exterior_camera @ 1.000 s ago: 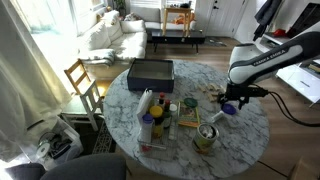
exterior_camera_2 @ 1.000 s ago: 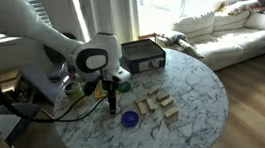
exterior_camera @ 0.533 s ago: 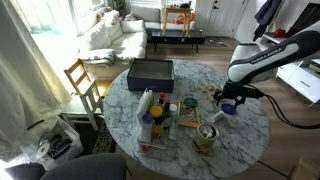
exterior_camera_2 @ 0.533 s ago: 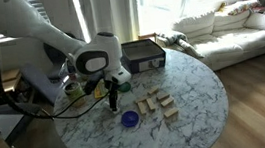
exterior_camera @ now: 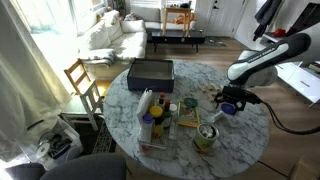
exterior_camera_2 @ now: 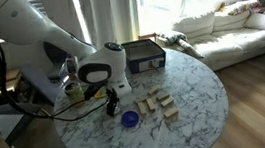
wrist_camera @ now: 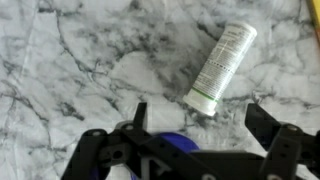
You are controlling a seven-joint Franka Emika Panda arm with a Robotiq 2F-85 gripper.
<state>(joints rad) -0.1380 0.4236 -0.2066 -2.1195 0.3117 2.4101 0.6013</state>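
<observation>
My gripper is open, its two dark fingers spread just above the marble table. Between the fingers and a little past them lies a white tube with a green band. A blue bowl sits right under the gripper body and is partly hidden by it. In both exterior views the gripper hangs low over the table, right beside the blue bowl. It holds nothing.
Several small wooden blocks lie next to the bowl. A black box stands at the table's far edge. Bottles and jars and a green can crowd one side. A wooden chair stands beside the table.
The arm has bent lower and the gripper has come down closer to the tabletop beside the blue bowl. Nothing on the table has moved.
</observation>
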